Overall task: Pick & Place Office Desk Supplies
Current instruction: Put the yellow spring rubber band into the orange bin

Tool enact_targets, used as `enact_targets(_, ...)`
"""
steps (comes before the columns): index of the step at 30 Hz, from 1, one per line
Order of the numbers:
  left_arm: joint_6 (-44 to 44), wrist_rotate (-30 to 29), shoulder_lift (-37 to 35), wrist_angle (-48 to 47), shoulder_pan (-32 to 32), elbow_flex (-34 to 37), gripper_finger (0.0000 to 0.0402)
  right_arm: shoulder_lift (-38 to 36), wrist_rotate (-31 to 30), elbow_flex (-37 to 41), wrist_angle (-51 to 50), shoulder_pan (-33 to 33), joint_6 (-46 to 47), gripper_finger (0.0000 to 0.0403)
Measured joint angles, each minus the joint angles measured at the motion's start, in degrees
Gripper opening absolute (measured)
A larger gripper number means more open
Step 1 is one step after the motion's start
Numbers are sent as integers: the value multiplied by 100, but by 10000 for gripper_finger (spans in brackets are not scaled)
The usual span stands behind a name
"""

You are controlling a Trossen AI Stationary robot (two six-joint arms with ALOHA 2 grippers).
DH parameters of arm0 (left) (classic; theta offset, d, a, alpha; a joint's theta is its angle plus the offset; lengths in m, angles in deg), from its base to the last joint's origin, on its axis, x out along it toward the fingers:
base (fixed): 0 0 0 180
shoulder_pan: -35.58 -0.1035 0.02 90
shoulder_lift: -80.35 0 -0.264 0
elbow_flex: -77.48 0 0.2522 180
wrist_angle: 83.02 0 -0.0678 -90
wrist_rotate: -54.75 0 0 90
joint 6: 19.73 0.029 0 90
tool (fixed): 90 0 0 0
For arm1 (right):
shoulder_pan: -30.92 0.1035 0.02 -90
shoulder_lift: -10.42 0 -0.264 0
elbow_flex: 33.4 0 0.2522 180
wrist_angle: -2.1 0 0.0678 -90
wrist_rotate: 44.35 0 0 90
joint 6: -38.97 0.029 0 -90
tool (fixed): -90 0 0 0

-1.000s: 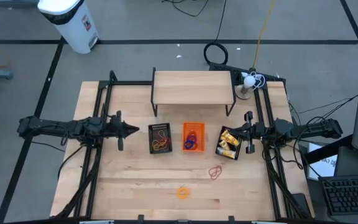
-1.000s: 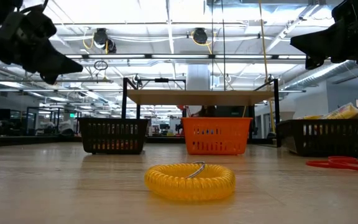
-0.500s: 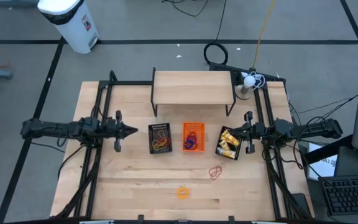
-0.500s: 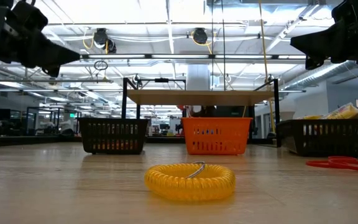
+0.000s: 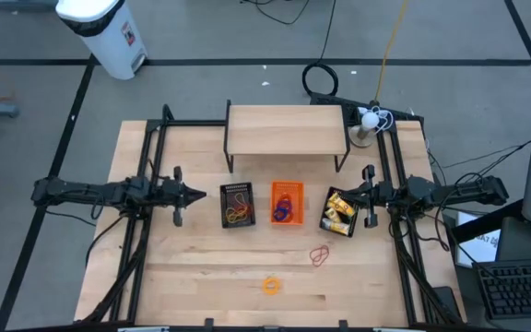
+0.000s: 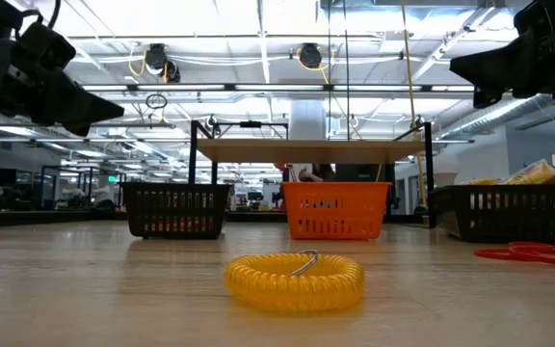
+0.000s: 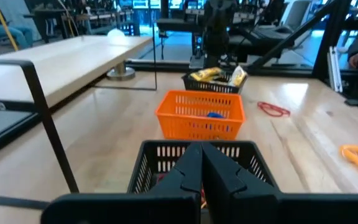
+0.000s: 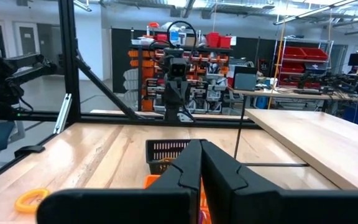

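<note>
My left gripper (image 5: 201, 194) hovers shut above the table's left side, pointing at the left black mesh tray (image 5: 238, 205), which holds rubber bands. My right gripper (image 5: 350, 192) hovers shut at the right black tray (image 5: 339, 213), which holds yellow pieces. Between them stands the orange tray (image 5: 287, 203) with blue and purple rings. An orange coiled ring (image 5: 272, 285) and a red rubber band (image 5: 320, 255) lie flat on the near table. In the low view the coil (image 6: 294, 280) sits in front and the red band (image 6: 523, 253) to the right. Both wrist views show shut fingers (image 7: 202, 168) (image 8: 201, 165).
A wooden shelf on black legs (image 5: 287, 129) stands across the far side behind the trays. Black frame rails (image 5: 150, 157) (image 5: 396, 157) run along both table sides. A white lamp-like object (image 5: 367, 120) sits at the far right corner. Bare wood surrounds the coil and band.
My left gripper rose a little and then sank back to about its former height, staying shut. The right arm and all the objects have kept still.
</note>
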Motion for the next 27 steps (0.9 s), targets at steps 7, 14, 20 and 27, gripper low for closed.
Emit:
enact_targets(7, -65, 13, 130, -37, -1, -2, 6, 35, -3, -1, -5, -2, -20, 4)
enact_targets(14, -223, -30, 136, -26, -1, -2, 8, 49, -3, -1, 0, -4, 0, 4)
enact_targets(20, -432, -136, 136, 153, 0, 20, 3, 55, -3, -1, 0, -4, -7, 4)
enact_targets(27, -583, -426, 179, 47, -4, 7, 20, 55, -3, -1, -1, -4, -18, 4)
